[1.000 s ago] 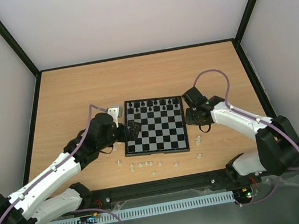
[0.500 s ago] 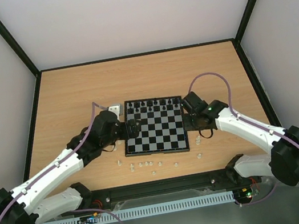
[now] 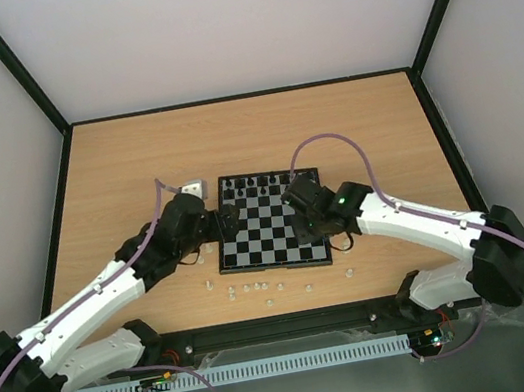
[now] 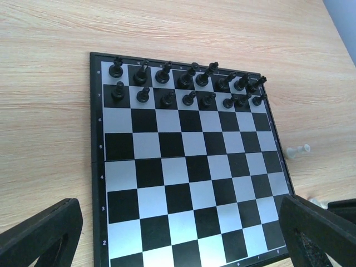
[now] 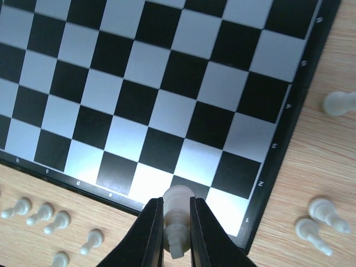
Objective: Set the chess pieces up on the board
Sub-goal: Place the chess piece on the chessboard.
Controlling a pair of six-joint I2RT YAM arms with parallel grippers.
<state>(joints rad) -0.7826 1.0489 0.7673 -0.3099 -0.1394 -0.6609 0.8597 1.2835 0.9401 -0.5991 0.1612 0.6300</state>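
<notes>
Roughly half done, by my reading. Board (image 3: pixel 272 241) lies in the middle of the worktop (image 3: pixel 232 140), between the two arms. Black pieces (image 4: pixel 186 83) fill the two rows along the board's upper edge in the left wrist view, eight to a row, all upright as far as I can tell. The other squares that show are bare, and no white man stands on any of them. White pieces (image 3: pixel 256 286) lie scattered on the wood below the board's lower edge in the top view, with a few more off its lower right corner; all are standing upright. Right pincer (image 5: pixel 177 210) is closed nearly tight on one white piece (image 5: pixel 178 196), hanging over the board's edge at the bottom centre of the right wrist view; which kind of piece it is I cannot tell. Left pincer (image 4: pixel 178 222) is spread fully wide with nothing in it, beside the board's left edge in the top view. Left to do: the whole white side.
</notes>
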